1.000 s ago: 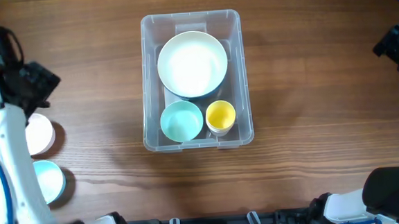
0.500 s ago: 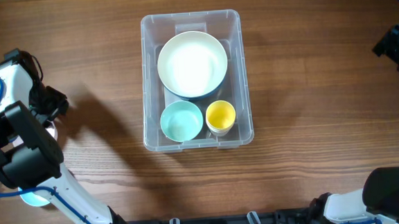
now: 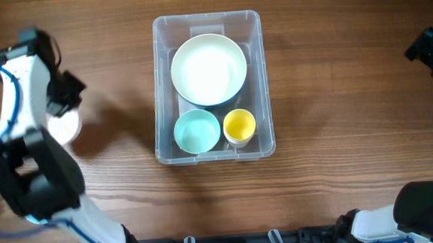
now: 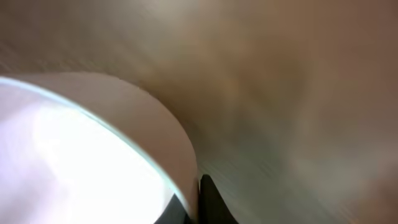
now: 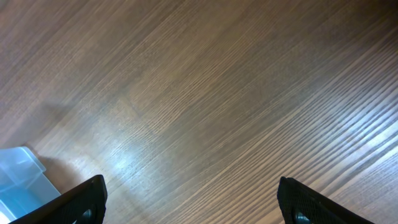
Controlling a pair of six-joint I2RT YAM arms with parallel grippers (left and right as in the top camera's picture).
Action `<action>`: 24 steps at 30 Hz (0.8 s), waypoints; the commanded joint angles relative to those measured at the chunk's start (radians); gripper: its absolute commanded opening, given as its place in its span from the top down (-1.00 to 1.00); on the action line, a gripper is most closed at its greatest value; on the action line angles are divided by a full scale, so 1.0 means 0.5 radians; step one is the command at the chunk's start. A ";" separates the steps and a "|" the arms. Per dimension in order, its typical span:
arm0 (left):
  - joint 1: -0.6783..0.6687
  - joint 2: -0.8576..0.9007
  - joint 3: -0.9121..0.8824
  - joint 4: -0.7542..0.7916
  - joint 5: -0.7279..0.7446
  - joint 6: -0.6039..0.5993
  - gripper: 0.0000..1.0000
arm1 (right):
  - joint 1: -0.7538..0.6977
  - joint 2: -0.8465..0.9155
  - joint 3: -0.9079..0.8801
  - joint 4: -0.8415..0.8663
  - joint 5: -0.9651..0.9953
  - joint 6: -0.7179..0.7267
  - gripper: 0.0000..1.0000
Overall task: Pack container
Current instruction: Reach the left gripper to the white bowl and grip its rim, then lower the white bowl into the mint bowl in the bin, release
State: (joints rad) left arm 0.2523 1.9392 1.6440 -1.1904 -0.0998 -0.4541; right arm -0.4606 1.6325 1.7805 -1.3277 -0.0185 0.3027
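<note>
The container (image 3: 261,81), a clear plastic bin, stands mid-table. It holds a large white bowl (image 3: 209,69), a teal bowl (image 3: 197,132) and a yellow cup (image 3: 239,126). At the left, a small white bowl (image 3: 66,129) lies partly under my left gripper (image 3: 64,101). In the left wrist view that bowl (image 4: 81,155) fills the lower left, its wall pinched between my shut left gripper (image 4: 198,202). My right gripper (image 5: 199,208) hangs open over bare wood at the far right (image 3: 430,48), holding nothing.
The wooden table (image 3: 340,167) runs around the bin on all sides. A corner of the bin (image 5: 18,174) shows at the lower left of the right wrist view. My left arm (image 3: 35,178) covers the table's lower left.
My left arm has swung down and right over the small white bowl, and its jaws have closed on the bowl's rim. The right arm and the bin's contents have not moved.
</note>
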 commanded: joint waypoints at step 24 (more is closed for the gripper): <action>-1.955 -0.156 -0.058 -0.188 0.108 -0.380 0.33 | 0.010 0.027 -0.017 -0.003 -0.018 0.024 -0.79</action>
State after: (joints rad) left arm -0.7273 1.8618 1.6218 -1.2831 -0.0536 -0.6277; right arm -0.4606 1.6325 1.7805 -1.3308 -0.0185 0.3027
